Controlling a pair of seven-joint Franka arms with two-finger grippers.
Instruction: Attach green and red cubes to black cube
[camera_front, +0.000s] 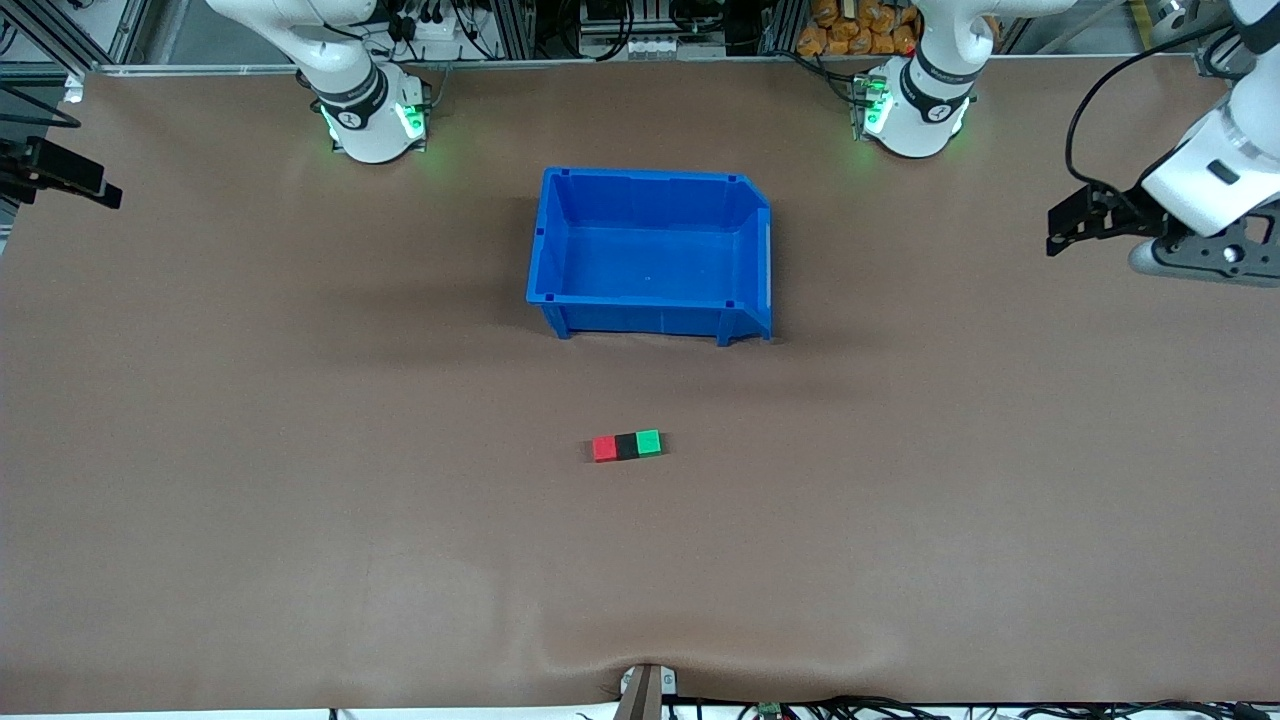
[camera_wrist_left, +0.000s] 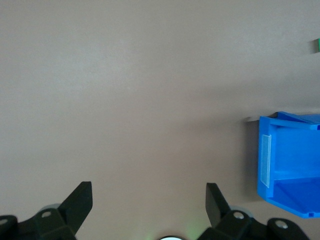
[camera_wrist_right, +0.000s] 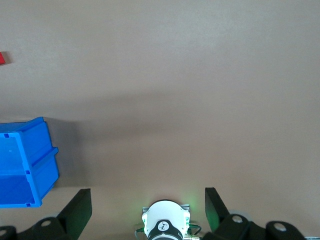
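The red cube (camera_front: 604, 448), black cube (camera_front: 627, 446) and green cube (camera_front: 649, 442) lie touching in one row on the table, black in the middle. The row is nearer to the front camera than the blue bin. Red sits toward the right arm's end, green toward the left arm's end. My left gripper (camera_front: 1062, 226) (camera_wrist_left: 149, 192) hangs open over bare table at the left arm's end, with nothing between its fingers. My right gripper (camera_front: 100, 190) (camera_wrist_right: 148, 197) hangs open over the right arm's end, also holding nothing. A sliver of the green cube (camera_wrist_left: 317, 45) shows in the left wrist view and of the red cube (camera_wrist_right: 2, 58) in the right wrist view.
The blue bin (camera_front: 640, 318) (camera_wrist_left: 287, 200) (camera_wrist_right: 35, 165) stands at mid-table with nothing in it, between the arm bases and the cubes. The right arm's base (camera_wrist_right: 165, 222) shows under its gripper. Brown table surface lies all around the cubes.
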